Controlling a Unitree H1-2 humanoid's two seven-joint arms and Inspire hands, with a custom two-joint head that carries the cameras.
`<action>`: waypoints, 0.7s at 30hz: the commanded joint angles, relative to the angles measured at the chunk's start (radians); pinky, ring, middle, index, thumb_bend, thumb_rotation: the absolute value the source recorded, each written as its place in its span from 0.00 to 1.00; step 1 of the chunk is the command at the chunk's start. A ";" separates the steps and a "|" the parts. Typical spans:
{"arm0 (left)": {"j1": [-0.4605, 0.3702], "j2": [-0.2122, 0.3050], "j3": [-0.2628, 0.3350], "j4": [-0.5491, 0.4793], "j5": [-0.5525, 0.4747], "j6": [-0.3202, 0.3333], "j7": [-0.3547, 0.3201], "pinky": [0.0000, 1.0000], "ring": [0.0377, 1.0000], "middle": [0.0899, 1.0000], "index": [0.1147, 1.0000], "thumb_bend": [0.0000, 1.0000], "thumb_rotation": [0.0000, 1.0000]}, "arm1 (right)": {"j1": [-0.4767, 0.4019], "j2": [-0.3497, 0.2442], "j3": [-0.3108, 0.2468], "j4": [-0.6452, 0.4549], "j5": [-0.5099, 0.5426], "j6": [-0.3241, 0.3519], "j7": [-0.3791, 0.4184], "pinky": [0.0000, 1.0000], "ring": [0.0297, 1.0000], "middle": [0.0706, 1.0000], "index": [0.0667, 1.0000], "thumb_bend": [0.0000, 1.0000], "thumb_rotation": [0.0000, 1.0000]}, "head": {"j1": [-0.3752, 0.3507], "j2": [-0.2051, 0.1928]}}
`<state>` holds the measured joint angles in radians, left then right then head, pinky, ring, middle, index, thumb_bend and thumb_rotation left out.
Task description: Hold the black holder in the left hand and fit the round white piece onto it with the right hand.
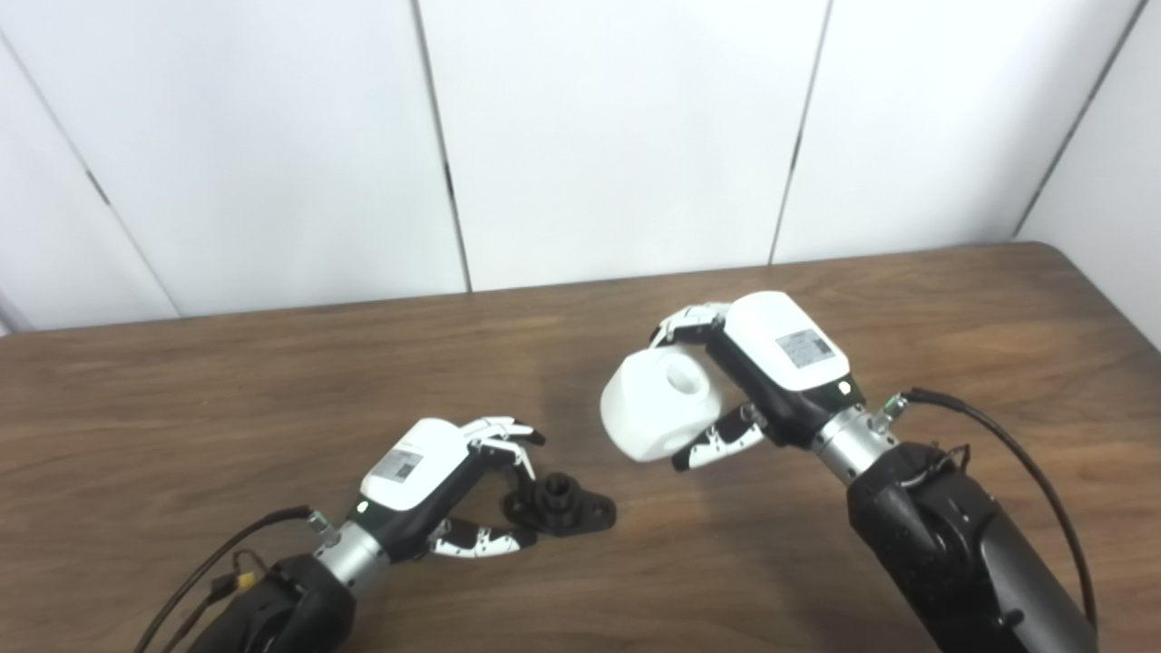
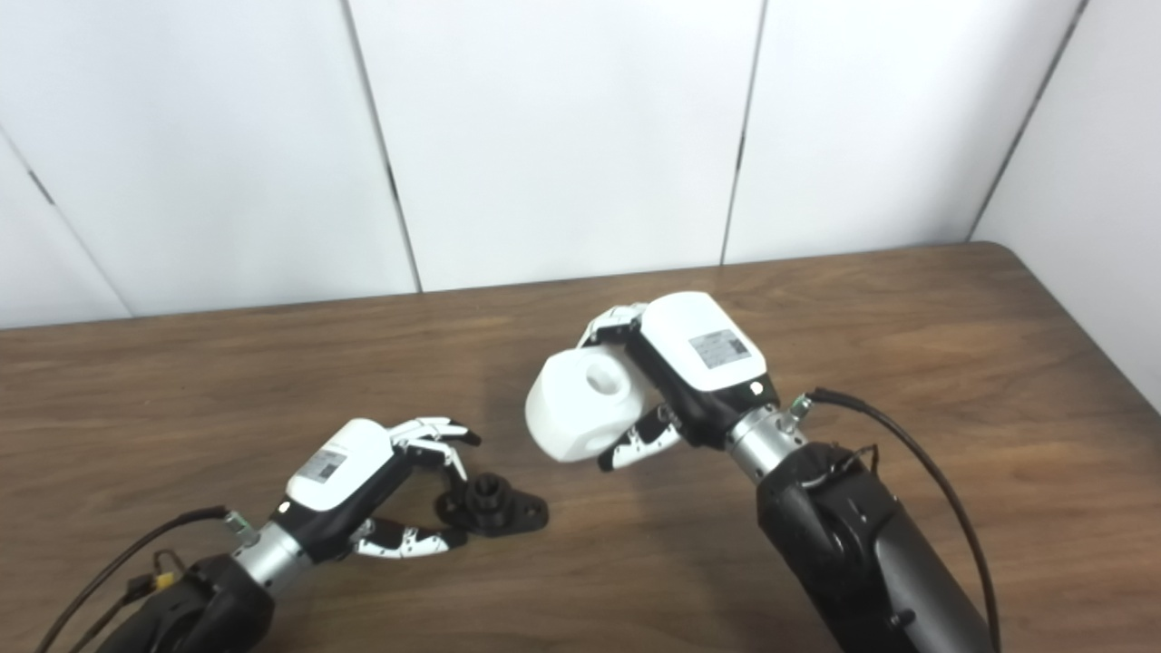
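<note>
The black holder (image 1: 562,506) lies flat on the brown table (image 1: 181,399), its short round post pointing up. My left hand (image 1: 434,485) is at its left side, fingers curled over the holder's left edge and thumb below it; the holder still rests on the table. My right hand (image 1: 757,372) is shut on the round white piece (image 1: 658,404) and holds it above the table, up and to the right of the holder. The piece's round hole (image 1: 682,376) faces up toward the camera. The white piece also shows in the right eye view (image 2: 585,408).
White wall panels (image 1: 617,136) stand right behind the table's far edge. The table's right corner (image 1: 1052,249) is near the side wall. Black cables (image 1: 1025,462) run along both forearms.
</note>
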<state>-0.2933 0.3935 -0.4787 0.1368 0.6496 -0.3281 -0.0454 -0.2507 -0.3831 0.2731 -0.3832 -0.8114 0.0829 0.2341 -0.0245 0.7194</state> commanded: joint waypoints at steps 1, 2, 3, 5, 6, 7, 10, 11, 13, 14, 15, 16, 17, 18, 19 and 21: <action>0.040 -0.027 -0.057 0.063 0.041 0.037 -0.087 0.64 0.84 0.79 0.42 0.52 0.05 | -0.017 0.006 -0.001 -0.048 0.020 -0.052 -0.010 0.65 0.69 0.68 0.44 0.52 0.14 | 0.022 0.006; 0.039 -0.032 -0.057 0.067 0.043 0.037 -0.083 0.64 0.84 0.79 0.42 0.52 0.05 | -0.015 0.011 0.005 -0.053 0.019 -0.059 -0.003 0.65 0.69 0.68 0.44 0.52 0.14 | 0.025 0.007; 0.037 -0.035 -0.058 0.071 0.048 0.037 -0.078 0.63 0.84 0.79 0.42 0.52 0.05 | -0.015 0.015 0.010 -0.057 0.018 -0.063 0.003 0.65 0.70 0.68 0.44 0.52 0.14 | 0.034 0.009; 0.035 -0.043 -0.060 0.075 0.057 0.044 -0.075 0.64 0.84 0.79 0.42 0.52 0.06 | -0.016 0.025 0.022 -0.066 0.020 -0.064 0.024 0.66 0.70 0.68 0.44 0.52 0.14 | 0.046 0.012; 0.033 -0.047 -0.061 0.075 0.063 0.045 -0.074 0.64 0.84 0.79 0.42 0.52 0.06 | -0.019 0.030 0.026 -0.068 0.022 -0.063 0.037 0.66 0.71 0.69 0.44 0.52 0.14 | 0.055 0.016; 0.033 -0.050 -0.061 0.075 0.068 0.047 -0.073 0.64 0.84 0.79 0.42 0.52 0.06 | -0.023 0.037 0.031 -0.067 0.024 -0.063 0.049 0.67 0.71 0.69 0.44 0.52 0.14 | 0.060 0.018; 0.031 -0.058 -0.061 0.071 0.071 0.050 -0.074 0.63 0.84 0.79 0.42 0.52 0.06 | -0.040 0.057 0.038 -0.051 0.028 -0.069 0.069 0.67 0.72 0.69 0.44 0.52 0.14 | 0.078 0.025; 0.031 -0.060 -0.061 0.070 0.072 0.053 -0.076 0.63 0.84 0.79 0.42 0.52 0.06 | -0.044 0.063 0.038 -0.044 0.029 -0.074 0.069 0.66 0.71 0.69 0.44 0.52 0.14 | 0.080 0.025; 0.030 -0.064 -0.061 0.071 0.075 0.056 -0.074 0.63 0.84 0.79 0.42 0.52 0.06 | -0.057 0.075 0.042 -0.028 0.029 -0.084 0.070 0.66 0.71 0.69 0.44 0.52 0.14 | 0.089 0.028; 0.030 -0.066 -0.062 0.072 0.077 0.057 -0.072 0.63 0.84 0.79 0.42 0.52 0.06 | -0.064 0.080 0.044 -0.020 0.029 -0.086 0.072 0.67 0.71 0.69 0.44 0.52 0.14 | 0.093 0.030; 0.030 -0.067 -0.062 0.072 0.078 0.058 -0.070 0.63 0.84 0.78 0.42 0.52 0.06 | -0.071 0.084 0.046 -0.013 0.030 -0.087 0.073 0.67 0.71 0.69 0.44 0.52 0.14 | 0.094 0.031; 0.030 -0.068 -0.063 0.069 0.079 0.064 -0.075 0.63 0.84 0.78 0.42 0.52 0.06 | -0.078 0.088 0.047 -0.004 0.031 -0.090 0.074 0.66 0.71 0.69 0.44 0.52 0.14 | 0.095 0.032; 0.030 -0.068 -0.063 0.065 0.080 0.069 -0.078 0.63 0.84 0.79 0.42 0.52 0.06 | -0.086 0.090 0.049 0.004 0.033 -0.093 0.074 0.66 0.71 0.69 0.44 0.52 0.14 | 0.096 0.033; 0.031 -0.069 -0.064 0.061 0.082 0.073 -0.081 0.63 0.84 0.79 0.42 0.52 0.06 | -0.092 0.093 0.050 0.012 0.036 -0.096 0.073 0.65 0.71 0.69 0.44 0.52 0.14 | 0.097 0.035; 0.031 -0.069 -0.064 0.058 0.084 0.075 -0.082 0.63 0.84 0.79 0.42 0.52 0.06 | -0.097 0.095 0.051 0.018 0.038 -0.099 0.072 0.65 0.71 0.69 0.44 0.52 0.14 | 0.099 0.036; 0.032 -0.070 -0.065 0.056 0.089 0.078 -0.083 0.64 0.84 0.79 0.42 0.52 0.06 | -0.109 0.099 0.054 0.033 0.039 -0.106 0.068 0.64 0.71 0.69 0.44 0.52 0.14 | 0.099 0.038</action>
<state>-0.3144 0.3365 -0.4813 0.1519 0.7121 -0.2791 -0.0306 -0.3151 -0.2902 0.3331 -0.3402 -0.7863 0.0137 0.3178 0.0736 0.7563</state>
